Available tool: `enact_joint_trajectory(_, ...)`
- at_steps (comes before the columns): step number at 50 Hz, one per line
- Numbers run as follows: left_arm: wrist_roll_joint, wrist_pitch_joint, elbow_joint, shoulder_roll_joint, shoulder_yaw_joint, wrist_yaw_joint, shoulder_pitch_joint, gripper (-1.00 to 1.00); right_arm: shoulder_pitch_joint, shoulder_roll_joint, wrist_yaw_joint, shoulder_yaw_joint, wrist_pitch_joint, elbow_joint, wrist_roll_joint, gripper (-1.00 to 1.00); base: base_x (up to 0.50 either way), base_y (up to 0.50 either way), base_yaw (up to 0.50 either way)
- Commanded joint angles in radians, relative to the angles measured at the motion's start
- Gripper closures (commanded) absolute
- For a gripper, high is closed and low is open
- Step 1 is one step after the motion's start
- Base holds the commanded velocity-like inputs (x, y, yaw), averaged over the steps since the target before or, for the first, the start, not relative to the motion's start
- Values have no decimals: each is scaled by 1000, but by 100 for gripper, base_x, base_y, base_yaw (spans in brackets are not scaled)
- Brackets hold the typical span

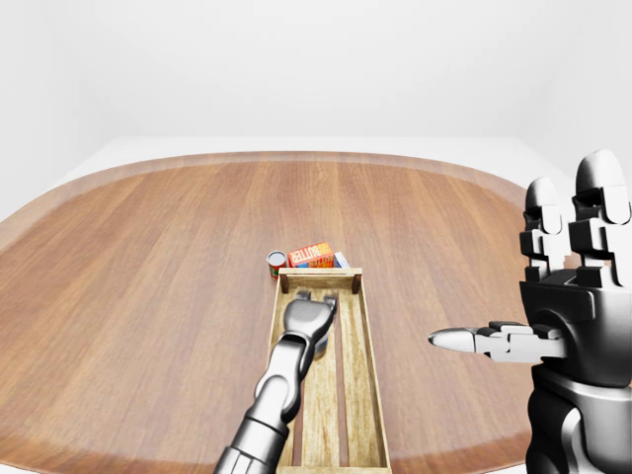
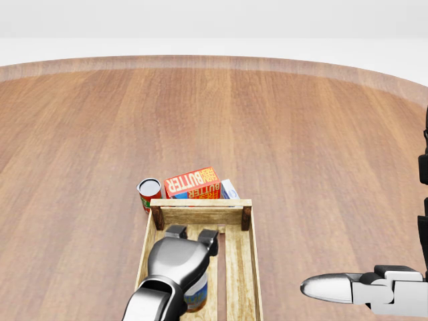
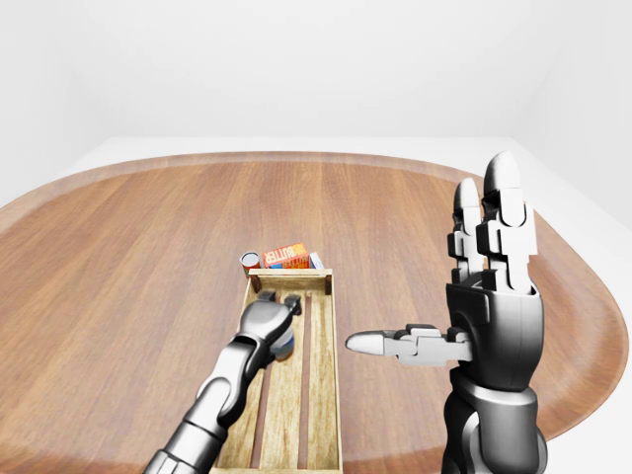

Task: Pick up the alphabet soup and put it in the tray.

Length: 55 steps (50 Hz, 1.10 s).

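The alphabet soup can (image 2: 198, 294) stands upright in the wooden tray (image 2: 249, 267), at the tray's left side near its top end. My left hand (image 2: 190, 234) hovers right over the can with its fingers stretched toward the tray's top wall, not wrapped round the can. The can also shows beside the palm in the right-eye view (image 3: 282, 344). My right hand (image 3: 474, 286) is open and empty, fingers up and thumb pointing left, to the right of the tray.
A red-and-green can (image 2: 148, 192), an orange butter box (image 2: 192, 182) and a blue-white carton (image 2: 229, 189) lie on the round wooden table (image 2: 301, 134) just above the tray's top wall.
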<state>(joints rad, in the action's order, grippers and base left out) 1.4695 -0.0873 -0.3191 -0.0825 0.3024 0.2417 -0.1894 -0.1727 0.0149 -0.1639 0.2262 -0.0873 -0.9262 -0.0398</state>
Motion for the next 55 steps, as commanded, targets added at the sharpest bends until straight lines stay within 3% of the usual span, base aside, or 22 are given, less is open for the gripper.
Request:
enact_joint_trajectory(1,2,0,-18,-5,-1,-21,-15,-100,0,0,2,-2,0,2,1,-100,0,0,0)
enact_joint_trajectory(8,6,0,9,1,-2,-7,-7,-100,-1,1,2,4,0,0,-3,-100,0,0,0)
enact_joint_trajectory(20,22,0,202,18,14,87,69,-100,1,0,5,2,0,7,-1,-100,0,0,0)
enact_joint_trajectory(22,26,0,316,32,28,138,120,-100,3,0,5,5,0,8,-3,-100,0,0,0)
enact_joint_trajectory(23,36,0,419,38,39,215,146,-100,2,-1,5,4,0,11,-2,-100,0,0,0)
enact_joint_trajectory(24,32,0,420,47,40,199,164,-100,2,-1,6,4,0,14,0,-100,0,0,0)
enact_joint_trajectory(27,10,1,595,83,17,261,226,-100,3,-1,6,11,0,1,-6,-100,0,0,0)
enact_joint_trajectory(30,-32,19,721,107,-29,326,253,-100,3,0,6,13,0,0,-6,-100,0,0,0)
enact_joint_trajectory(31,-86,21,786,117,-75,364,256,-100,3,0,6,13,0,-1,-6,-100,0,0,0)
enact_joint_trajectory(33,-111,19,812,116,-111,376,248,-100,3,0,7,12,0,-1,-4,-100,0,0,0)
enact_joint_trajectory(35,-241,11,889,129,-200,452,235,-100,3,0,6,10,0,4,-4,-100,0,0,0)
enact_joint_trajectory(37,-309,18,934,142,-246,456,236,-100,4,0,7,11,0,2,-5,-100,0,0,0)
enact_joint_trajectory(39,-411,0,992,157,-328,456,224,-100,4,0,10,4,0,2,0,-100,0,0,0)
enact_joint_trajectory(41,-493,0,1025,159,-369,456,227,-100,3,0,12,-2,0,4,4,-100,0,0,0)
enact_joint_trajectory(48,-622,0,1036,182,-515,456,260,-100,-1,1,10,1,0,-4,2,-100,0,0,0)
enact_joint_trajectory(55,-801,0,1010,194,-583,401,249,-100,-1,2,11,-5,0,-3,6,-100,0,0,0)
